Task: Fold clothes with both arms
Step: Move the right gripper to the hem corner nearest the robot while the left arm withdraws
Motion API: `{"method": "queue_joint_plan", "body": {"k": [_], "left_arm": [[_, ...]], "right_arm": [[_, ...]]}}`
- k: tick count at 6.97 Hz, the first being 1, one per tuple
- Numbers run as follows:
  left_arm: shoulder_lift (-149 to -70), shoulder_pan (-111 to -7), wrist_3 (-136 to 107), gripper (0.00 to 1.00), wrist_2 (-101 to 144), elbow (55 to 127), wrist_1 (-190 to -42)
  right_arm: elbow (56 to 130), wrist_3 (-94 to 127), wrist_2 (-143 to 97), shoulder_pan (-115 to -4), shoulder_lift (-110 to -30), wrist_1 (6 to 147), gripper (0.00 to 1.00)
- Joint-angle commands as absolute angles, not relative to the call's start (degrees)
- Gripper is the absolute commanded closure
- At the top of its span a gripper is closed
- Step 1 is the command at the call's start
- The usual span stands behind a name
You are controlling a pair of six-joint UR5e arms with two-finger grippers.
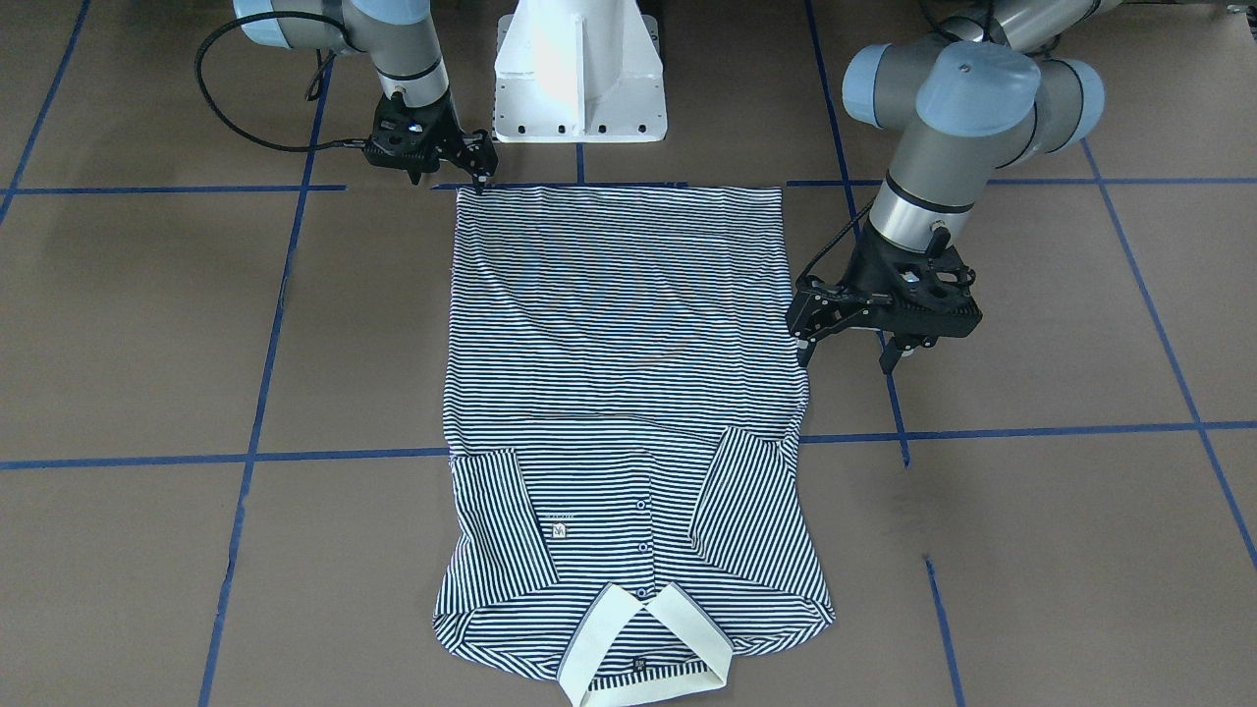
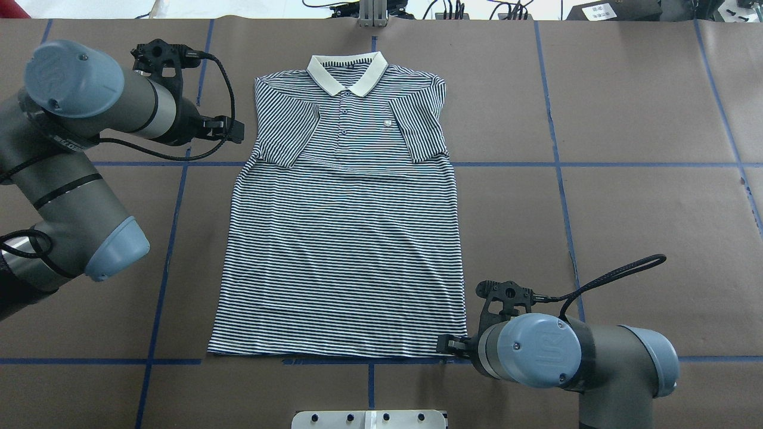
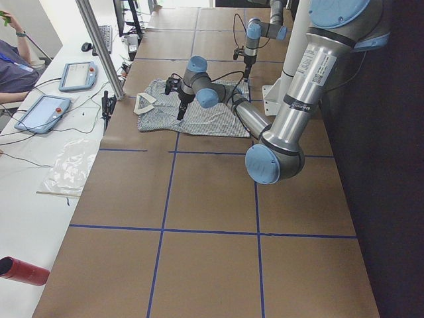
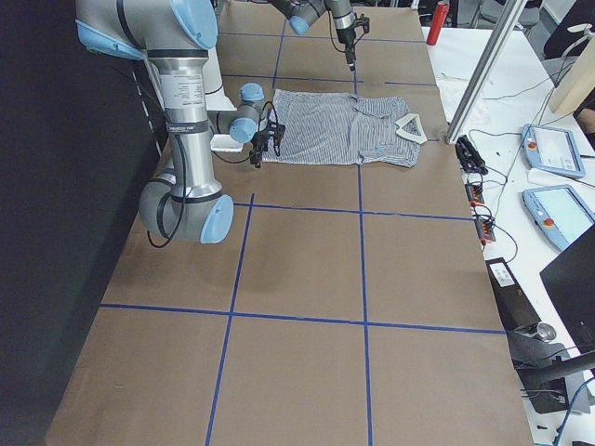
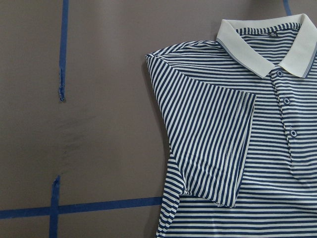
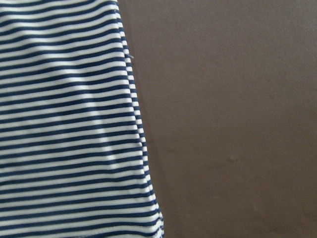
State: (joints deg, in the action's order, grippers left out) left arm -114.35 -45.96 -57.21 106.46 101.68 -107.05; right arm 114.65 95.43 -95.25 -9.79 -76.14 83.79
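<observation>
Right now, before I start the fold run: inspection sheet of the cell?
surface: brown mat with a blue tape grid, lying flat.
job's things: polo shirt flat and face up, both sleeves folded in over the chest, collar away from the robot.
clutter: nothing seen on the mat.
grippers: left gripper open, beside the shirt's side edge near the sleeve. right gripper looks open, with one fingertip at a hem corner.
cables: black wrist cables looped, off the shirt.
surroundings: white pedestal. A side bench holds two pendants and a red cylinder, with a person next to it.
</observation>
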Motion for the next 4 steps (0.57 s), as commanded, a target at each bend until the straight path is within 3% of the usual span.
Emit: {"method": "queue_joint_plan", "body": {"k": [1,2,4], "left_arm": [[-114.35,-45.97,-57.22,0.00,106.44,101.69,-107.05],[-114.26,-45.97,-57.22,0.00,106.44,101.60,-107.05],[-114.26,-45.97,-57.22,0.00,106.44,101.60,-107.05]], "right_arm": [[113.73,95.45,-95.27,-9.32,-75.59,83.76,0.12],[113.82,95.36,-95.27,-9.66,-75.15,83.76,0.20],[113.64,95.01,-95.36,-10.81,-74.80,83.85,0.21]]}}
